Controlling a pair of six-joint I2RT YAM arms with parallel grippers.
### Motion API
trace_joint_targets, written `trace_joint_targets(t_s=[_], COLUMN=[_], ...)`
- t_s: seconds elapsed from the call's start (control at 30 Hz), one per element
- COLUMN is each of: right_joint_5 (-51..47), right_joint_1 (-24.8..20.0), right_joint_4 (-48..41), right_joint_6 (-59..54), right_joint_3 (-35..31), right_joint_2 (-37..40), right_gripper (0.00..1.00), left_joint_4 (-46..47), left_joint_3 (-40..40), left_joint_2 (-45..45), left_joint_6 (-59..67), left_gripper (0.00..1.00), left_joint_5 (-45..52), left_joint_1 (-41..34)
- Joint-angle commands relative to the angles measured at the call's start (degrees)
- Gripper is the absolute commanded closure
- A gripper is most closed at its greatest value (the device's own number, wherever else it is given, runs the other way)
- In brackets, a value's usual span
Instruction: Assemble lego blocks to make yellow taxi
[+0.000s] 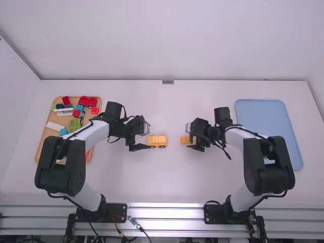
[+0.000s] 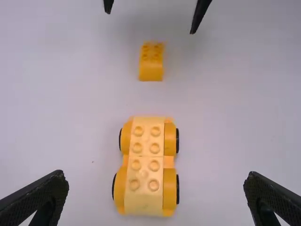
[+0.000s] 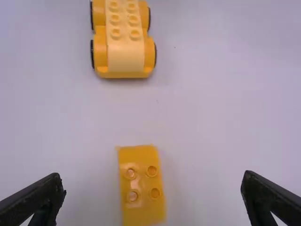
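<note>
Yellow wheeled base [image 2: 145,172] stands apart from a studded yellow block [image 3: 142,186].

Table [image 1: 157,182] layout by clock face, twelve o'clock at the far edge.
Near the middle, directly on the table: car [image 1: 157,141]; at three o'clock from it, near but apart, single block [image 1: 185,140]; farther along three o'clock, well apart, flat tray [image 1: 260,114]; at nine o'clock from the car, well apart, parts tray [image 1: 44,144]; in the latter, assorted pieces, including wheeled piece [image 1: 91,102] toward one o'clock and long piece [image 1: 54,126] toward ten.
</note>
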State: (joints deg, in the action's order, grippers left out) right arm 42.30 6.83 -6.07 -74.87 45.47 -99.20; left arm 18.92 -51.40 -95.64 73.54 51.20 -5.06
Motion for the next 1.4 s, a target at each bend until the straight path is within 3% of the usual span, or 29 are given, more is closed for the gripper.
trace_joint_targets(t_s=[0.0, 0.3, 0.57, 0.73, 1.03, 1.37], right_joint_5=[0.9, 1.4, 1.4, 1.6, 1.4, 1.4], right_joint_1=[0.0, -0.1, -0.2, -0.2, -0.1, -0.2], right_joint_4=[2.1, 0.6, -10.3, -13.9, -4.9, -5.2], right_joint_6=[4.2, 4.1, -2.4, -6.5, -2.4, -3.8], right_joint_3=[-1.6, 2.4, 11.0, 12.2, 8.2, 8.5], right_joint_2=[-0.3, -4.2, -10.5, -11.4, -11.4, -13.4], right_gripper=[0.01, 0.01, 0.01, 0.01, 0.0, 0.01], left_joint_4=[-0.9, -19.7, -18.0, -19.2, -19.4, -18.3], left_joint_3=[1.0, 7.9, 5.4, 4.7, 2.3, 1.4], left_joint_2=[-0.3, -3.7, -7.2, -9.8, -13.1, -13.5], left_joint_6=[5.8, -7.1, -7.1, -6.5, -6.5, -6.7], left_gripper=[0.01, 0.01, 0.01, 0.01, 0.01, 0.01], left_joint_5=[2.9, 2.5, 2.5, 2.5, 4.4, 7.0], left_joint_1=[0.2, 0.2, 0.1, 0.1, 0.2, 0.2])
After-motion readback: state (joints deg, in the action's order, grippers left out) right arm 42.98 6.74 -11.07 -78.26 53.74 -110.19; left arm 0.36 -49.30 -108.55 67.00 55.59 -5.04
